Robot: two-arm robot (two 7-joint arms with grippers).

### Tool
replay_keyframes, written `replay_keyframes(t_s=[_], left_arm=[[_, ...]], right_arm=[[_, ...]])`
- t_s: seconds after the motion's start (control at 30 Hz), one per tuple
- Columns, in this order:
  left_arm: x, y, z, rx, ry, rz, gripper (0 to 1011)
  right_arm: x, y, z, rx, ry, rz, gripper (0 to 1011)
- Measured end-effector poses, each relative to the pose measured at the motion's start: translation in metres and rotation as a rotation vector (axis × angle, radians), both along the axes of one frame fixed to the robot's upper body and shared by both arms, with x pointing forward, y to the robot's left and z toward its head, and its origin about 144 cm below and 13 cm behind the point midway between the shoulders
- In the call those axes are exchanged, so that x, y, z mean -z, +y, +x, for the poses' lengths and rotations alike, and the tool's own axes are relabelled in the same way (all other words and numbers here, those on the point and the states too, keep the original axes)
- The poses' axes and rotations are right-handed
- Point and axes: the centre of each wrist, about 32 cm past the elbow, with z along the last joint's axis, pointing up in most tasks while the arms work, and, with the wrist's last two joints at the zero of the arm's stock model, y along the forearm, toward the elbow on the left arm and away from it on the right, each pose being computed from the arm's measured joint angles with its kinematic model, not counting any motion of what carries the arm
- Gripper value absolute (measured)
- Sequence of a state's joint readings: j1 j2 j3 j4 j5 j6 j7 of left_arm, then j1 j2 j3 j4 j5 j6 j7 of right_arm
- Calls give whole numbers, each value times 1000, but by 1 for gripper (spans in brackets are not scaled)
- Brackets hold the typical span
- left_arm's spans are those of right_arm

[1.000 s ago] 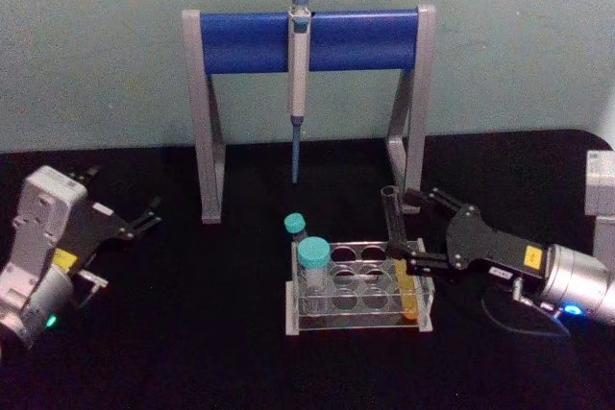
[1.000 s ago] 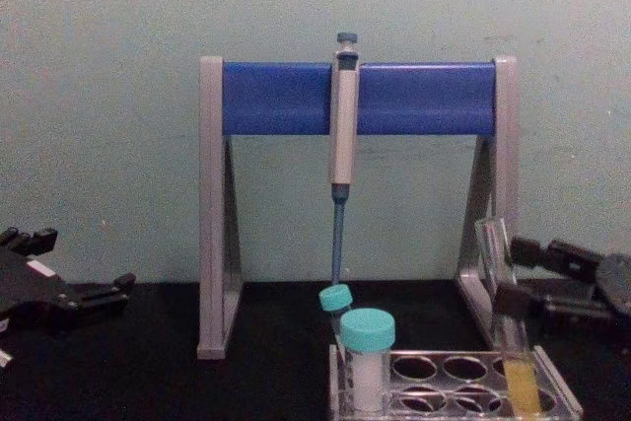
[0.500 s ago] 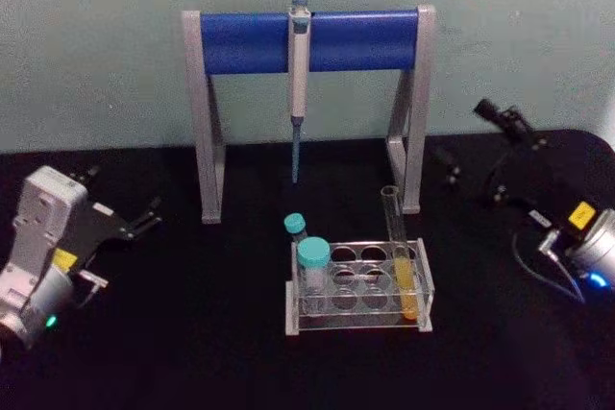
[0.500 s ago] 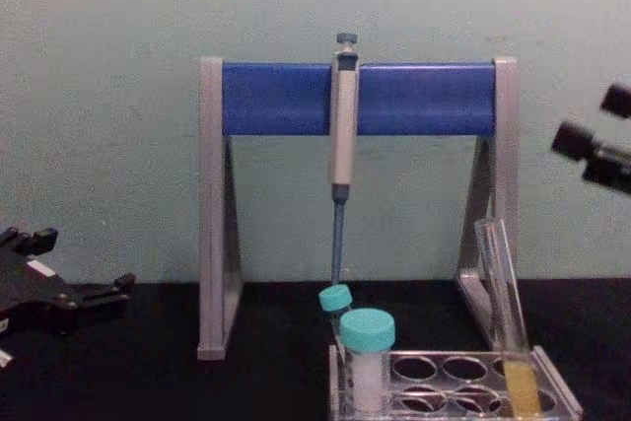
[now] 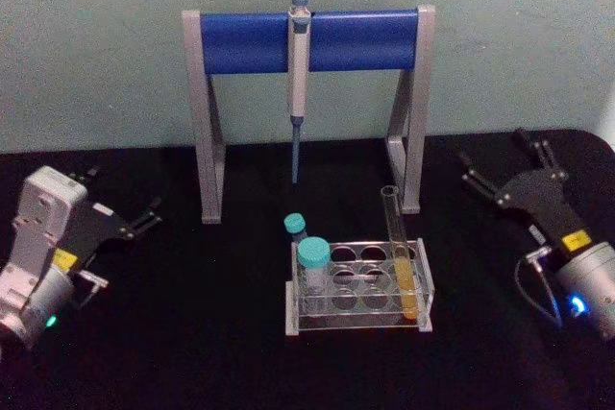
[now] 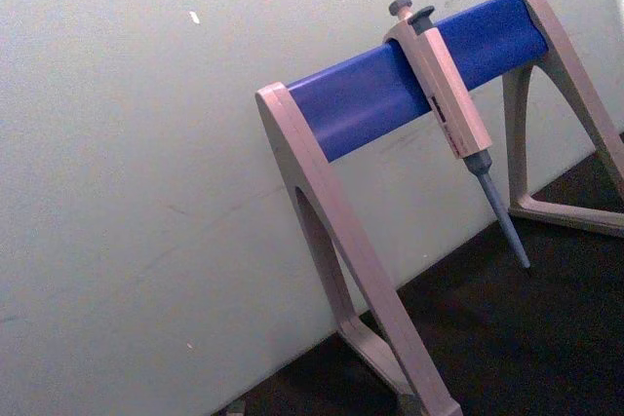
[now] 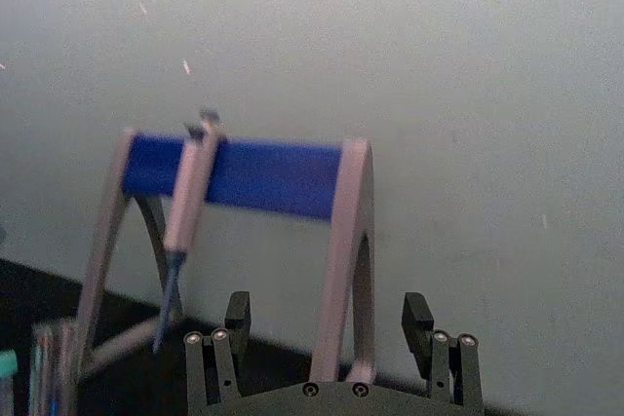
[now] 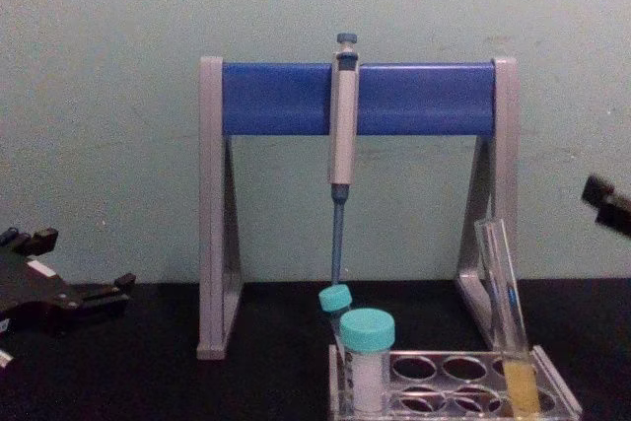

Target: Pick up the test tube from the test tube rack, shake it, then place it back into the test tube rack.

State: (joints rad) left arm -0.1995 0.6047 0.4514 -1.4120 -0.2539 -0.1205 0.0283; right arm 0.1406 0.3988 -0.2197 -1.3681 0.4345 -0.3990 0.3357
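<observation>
Bench (image 5: 192,333) black, against a pale green wall; test tube (image 5: 400,256) leans in the test tube rack's (image 5: 357,319) right end. Right gripper (image 5: 500,168) hangs well right, jaws spread and empty; left gripper (image 5: 149,215) parked left, released. Chest view shows yellow liquid at the tube's bottom.

Left gripper (image 5: 152,213): black fingers, light-grey housing, yellow sticker, green LED. Right gripper (image 5: 502,165): black linkage plate, visible screws, yellow label, silver wrist, blue LED, looped black cable.
</observation>
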Motion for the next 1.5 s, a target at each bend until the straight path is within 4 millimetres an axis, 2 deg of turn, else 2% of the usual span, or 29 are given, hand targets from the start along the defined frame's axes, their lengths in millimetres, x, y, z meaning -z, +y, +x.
replay_keyframes(t_s=[0.2, 0.47, 1.5], left_arm=[[0, 0, 0, 0, 0, 0, 1001], [0, 0, 0, 0, 0, 0, 1001], [0, 0, 0, 0, 0, 0, 1001]], right_arm=[[13, 11, -6, 35, 113, 12, 1000], [16, 14, -4, 36, 169, 28, 1000], [16, 14, -4, 31, 175, 33, 1000]])
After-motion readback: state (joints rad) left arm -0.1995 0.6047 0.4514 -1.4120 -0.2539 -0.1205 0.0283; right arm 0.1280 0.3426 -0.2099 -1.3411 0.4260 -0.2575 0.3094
